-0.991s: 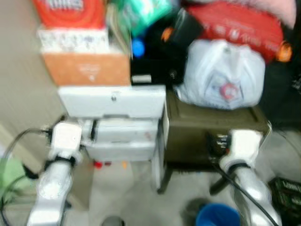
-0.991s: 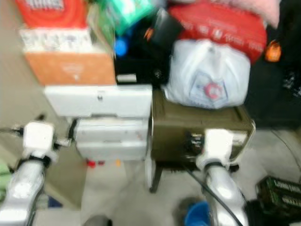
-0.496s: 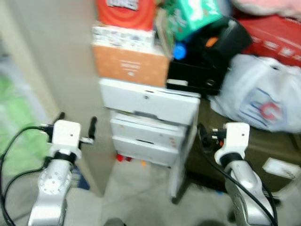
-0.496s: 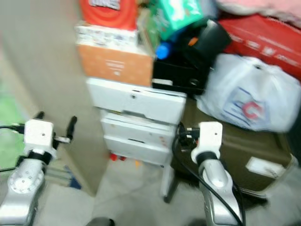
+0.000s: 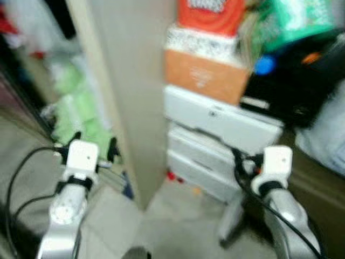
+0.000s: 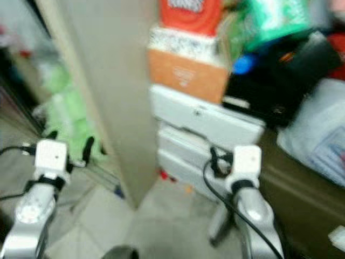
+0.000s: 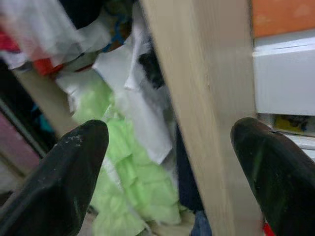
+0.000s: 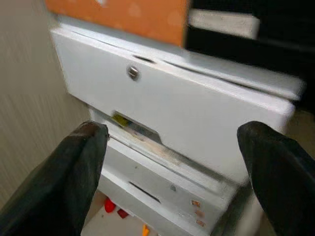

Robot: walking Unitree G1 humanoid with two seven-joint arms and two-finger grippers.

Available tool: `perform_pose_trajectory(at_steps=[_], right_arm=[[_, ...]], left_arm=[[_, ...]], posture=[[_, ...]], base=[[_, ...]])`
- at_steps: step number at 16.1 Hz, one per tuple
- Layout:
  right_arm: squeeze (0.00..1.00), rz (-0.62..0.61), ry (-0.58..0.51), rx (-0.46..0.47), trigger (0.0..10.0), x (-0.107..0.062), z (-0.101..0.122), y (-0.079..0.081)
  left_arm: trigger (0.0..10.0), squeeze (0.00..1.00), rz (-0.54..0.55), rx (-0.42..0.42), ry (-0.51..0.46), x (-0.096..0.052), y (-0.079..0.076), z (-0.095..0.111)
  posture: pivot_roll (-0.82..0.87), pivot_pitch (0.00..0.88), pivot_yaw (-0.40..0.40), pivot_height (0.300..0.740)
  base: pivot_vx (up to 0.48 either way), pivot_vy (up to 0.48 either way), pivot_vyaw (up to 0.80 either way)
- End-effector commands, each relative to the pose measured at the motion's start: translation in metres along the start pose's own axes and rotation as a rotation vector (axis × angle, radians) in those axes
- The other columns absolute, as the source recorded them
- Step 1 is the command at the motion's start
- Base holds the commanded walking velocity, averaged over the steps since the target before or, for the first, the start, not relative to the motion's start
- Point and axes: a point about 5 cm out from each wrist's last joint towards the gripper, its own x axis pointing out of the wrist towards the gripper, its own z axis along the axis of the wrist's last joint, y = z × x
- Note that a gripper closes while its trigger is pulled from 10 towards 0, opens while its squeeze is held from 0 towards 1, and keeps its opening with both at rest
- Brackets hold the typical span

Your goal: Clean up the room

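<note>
Both arms are raised before a cluttered storage corner, blurred in the head views. The left gripper (image 7: 167, 162) is spread wide and empty, its fingers (image 7: 69, 172) straddling the edge of a beige panel (image 5: 129, 91); beyond them lies a heap of green cloth (image 7: 133, 182) and white bags (image 7: 133, 93). The right gripper (image 8: 172, 167) is also released and holds nothing, facing a white drawer unit (image 8: 172, 108) just ahead. An orange box (image 5: 207, 75) sits on that unit, a red pack (image 5: 210, 13) above it, with black bags (image 5: 302, 81) to the gripper's right. Small red and orange bits (image 8: 115, 211) lie on the floor under the drawers.
</note>
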Motion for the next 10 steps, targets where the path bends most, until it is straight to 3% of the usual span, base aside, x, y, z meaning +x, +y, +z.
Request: perform_pose_trajectory(at_steps=[1, 10], right_arm=[[0.00, 0.027, -0.028, 0.005, 10.0, 0.0035, 0.0063, 0.0070], [0.00, 0.042, -0.048, -0.005, 10.0, 0.0116, 0.0123, 0.0078]], left_arm=[[10.0, 0.00, 0.003, 0.010, -0.009, 0.0021, 0.0041, 0.0020], [10.0, 0.00, -0.001, 0.003, -0.016, 0.0053, 0.0003, 0.0033]], posture=[[-0.02, 0.000, -0.050, 0.740], [-0.02, 0.000, -0.055, 0.740]], base=[[0.000, 0.000, 0.80], [0.000, 0.000, 0.80]])
